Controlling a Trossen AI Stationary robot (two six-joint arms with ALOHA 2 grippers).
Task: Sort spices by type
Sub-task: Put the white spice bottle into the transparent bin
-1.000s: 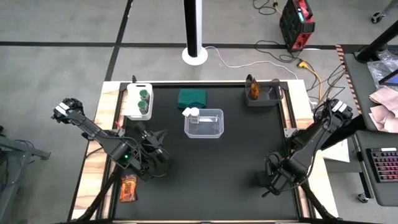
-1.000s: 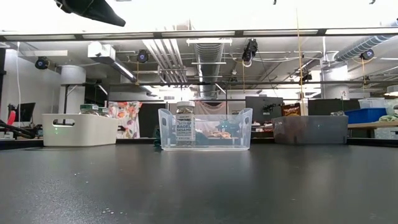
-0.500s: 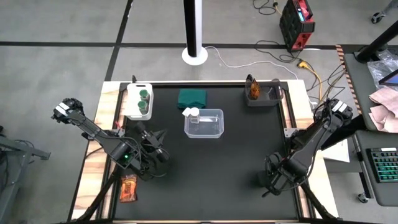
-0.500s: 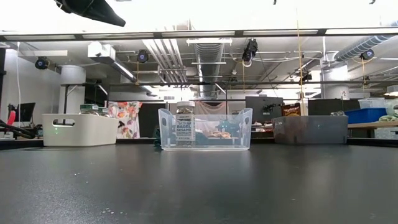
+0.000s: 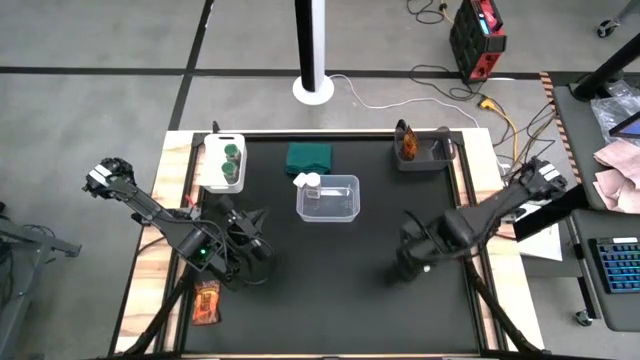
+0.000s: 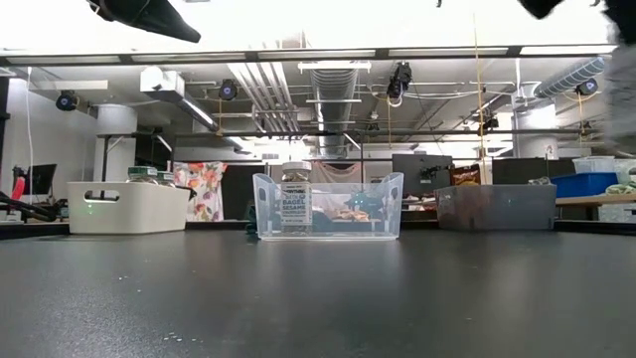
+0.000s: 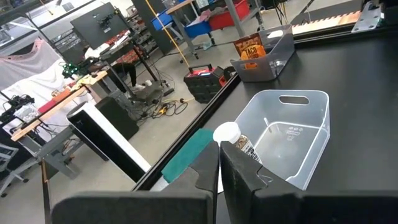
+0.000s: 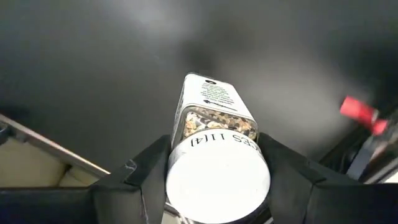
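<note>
My right gripper [image 5: 408,264] hangs over the mat's right half, shut on a clear jar [image 8: 214,115] with a white lid [image 8: 217,177]. Another white-lidded jar [image 5: 308,182] stands in the clear bin [image 5: 345,213]. Two green-lidded jars [image 5: 231,160] stand in the white bin [image 5: 212,178]. One orange packet [image 5: 407,143] leans in the grey bin [image 5: 432,160]. A second packet [image 5: 207,300] lies flat on the mat at the near left. My left gripper [image 5: 256,246] is shut on nothing, above the mat's left side. My right gripper pinches the jar between its two fingers [image 8: 148,169], one on each side of the jar's top just under the white lid [image 8: 186,146]. The fingers come from above, pointing steeply down. The jar hangs below them, lid up, clear of the mat.
A dark green block [image 5: 310,157] lies at the far edge between the white bin and the grey bin. The black mat [image 5: 330,290] is bare in its near half but for the packet at the left. A pole base [image 5: 313,88] and cables lie on the floor beyond the table.
My right gripper has swung from the table's near right corner toward the middle and has risen, rolling about its own axis as it went. My left arm has kept still.
</note>
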